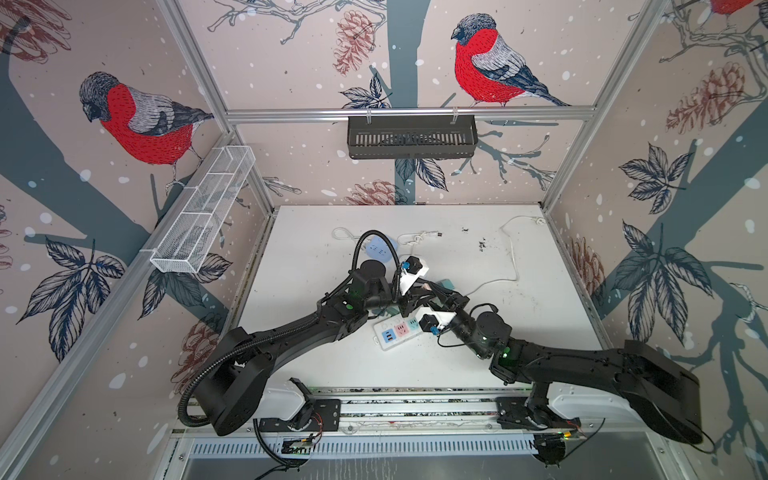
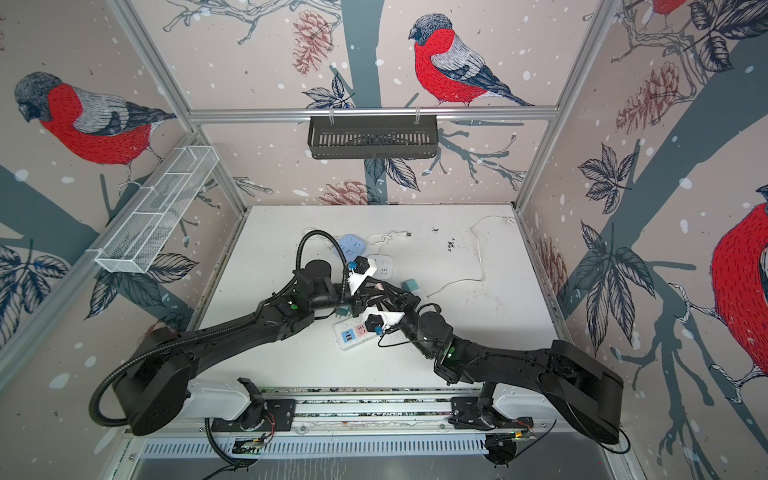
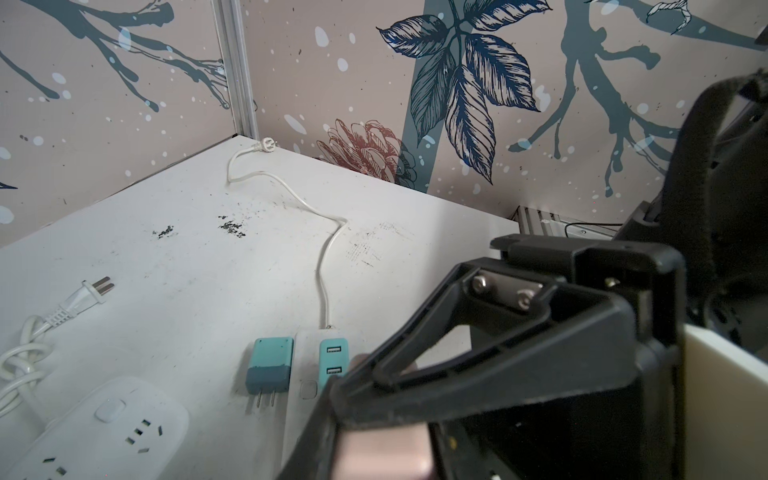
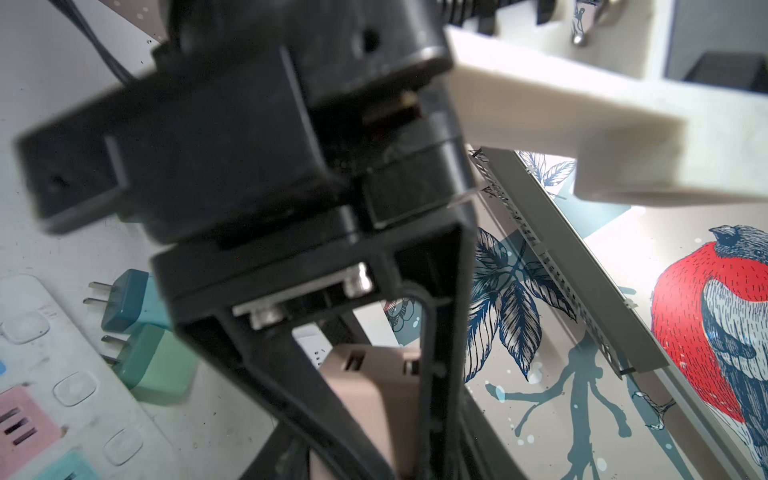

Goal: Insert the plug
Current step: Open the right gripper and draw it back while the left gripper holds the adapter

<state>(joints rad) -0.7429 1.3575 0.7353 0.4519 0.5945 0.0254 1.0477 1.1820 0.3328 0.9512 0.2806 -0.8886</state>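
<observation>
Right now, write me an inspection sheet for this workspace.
Surface: white table, scuffed, black specks toward the back.
Job's things: pink plug gripped where the arms meet; power strip with blue, pink and green sockets lying front centre.
Clutter: teal plug, green plug, blue strip and white strip lying loose.
Grippers: left gripper and right gripper meet mid-table, both shut on the pink plug.
Cables: long white cable runs from under the grippers to a loose plug in the far right corner; second cable lies knotted.
Surroundings: black basket on the back rail, white wire basket on the left wall, bird wallpaper.
</observation>
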